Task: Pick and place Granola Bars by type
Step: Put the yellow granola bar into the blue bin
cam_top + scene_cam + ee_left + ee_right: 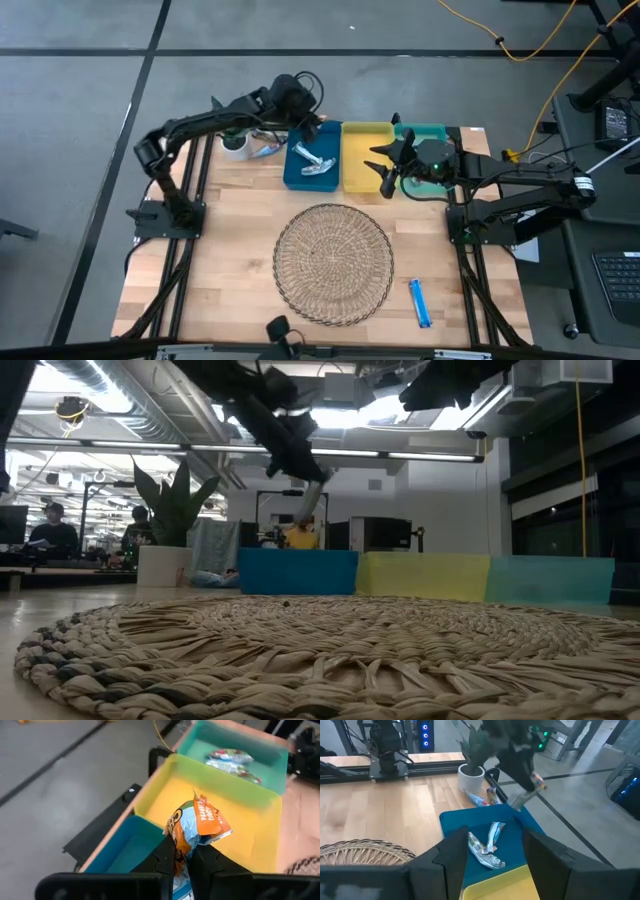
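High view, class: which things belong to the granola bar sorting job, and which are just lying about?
Job: bar held in left gripper; silver-white bars in blue tray; red-green bars in teal tray; blue bar on table; yellow tray; right gripper, open, above the trays.
Lying about: wicker mat; potted plant; yellow floor cable.

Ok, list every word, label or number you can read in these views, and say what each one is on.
"PEANUT": partly legible on the orange flap of the granola bar clamped in the left gripper; the line beneath is too crumpled to read.
Wrappers in the blue tray and teal tray: print too small.
Nothing else is readable.
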`<state>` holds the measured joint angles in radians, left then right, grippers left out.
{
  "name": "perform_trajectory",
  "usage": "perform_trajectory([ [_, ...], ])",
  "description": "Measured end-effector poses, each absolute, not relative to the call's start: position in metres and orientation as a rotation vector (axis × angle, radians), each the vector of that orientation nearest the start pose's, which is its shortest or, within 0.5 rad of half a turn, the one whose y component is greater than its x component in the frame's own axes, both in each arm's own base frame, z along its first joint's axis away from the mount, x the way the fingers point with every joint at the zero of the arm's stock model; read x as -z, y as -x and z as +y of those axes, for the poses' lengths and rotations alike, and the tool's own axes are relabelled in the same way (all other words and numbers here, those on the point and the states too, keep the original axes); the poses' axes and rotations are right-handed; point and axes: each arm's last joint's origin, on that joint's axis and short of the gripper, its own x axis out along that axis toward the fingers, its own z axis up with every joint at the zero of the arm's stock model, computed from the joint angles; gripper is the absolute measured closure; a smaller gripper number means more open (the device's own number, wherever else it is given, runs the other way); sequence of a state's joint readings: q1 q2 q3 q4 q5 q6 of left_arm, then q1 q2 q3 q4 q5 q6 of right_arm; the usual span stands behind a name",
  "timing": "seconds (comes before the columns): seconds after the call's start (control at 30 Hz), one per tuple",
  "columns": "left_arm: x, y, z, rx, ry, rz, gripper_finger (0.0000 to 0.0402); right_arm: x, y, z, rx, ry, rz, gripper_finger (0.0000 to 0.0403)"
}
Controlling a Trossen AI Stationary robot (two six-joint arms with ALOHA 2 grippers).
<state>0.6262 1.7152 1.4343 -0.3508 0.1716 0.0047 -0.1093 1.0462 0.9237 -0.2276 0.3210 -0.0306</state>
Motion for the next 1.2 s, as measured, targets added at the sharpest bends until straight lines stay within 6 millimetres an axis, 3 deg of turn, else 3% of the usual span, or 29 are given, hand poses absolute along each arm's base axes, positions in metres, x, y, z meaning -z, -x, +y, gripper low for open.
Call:
perform_trajectory([
  [0.27,-0.282,-0.345,0.242,-0.383,0.199,0.652,0.0377,-0.329,-0.225,-0.035,0.468,0.054,0.354,0.0214],
  [0.5,-0.257,-0.359,0.253,-0.368,0.201,0.779,0.0377,-0.329,-0.225,-0.035,0.469,0.054,0.357,0.0214],
  [1.2,-0.203,-0.367,0.252,-0.333,0.042,1.077,0.0377,-0.327,-0.224,-0.037,0.481,0.053,0.369,0.0215],
])
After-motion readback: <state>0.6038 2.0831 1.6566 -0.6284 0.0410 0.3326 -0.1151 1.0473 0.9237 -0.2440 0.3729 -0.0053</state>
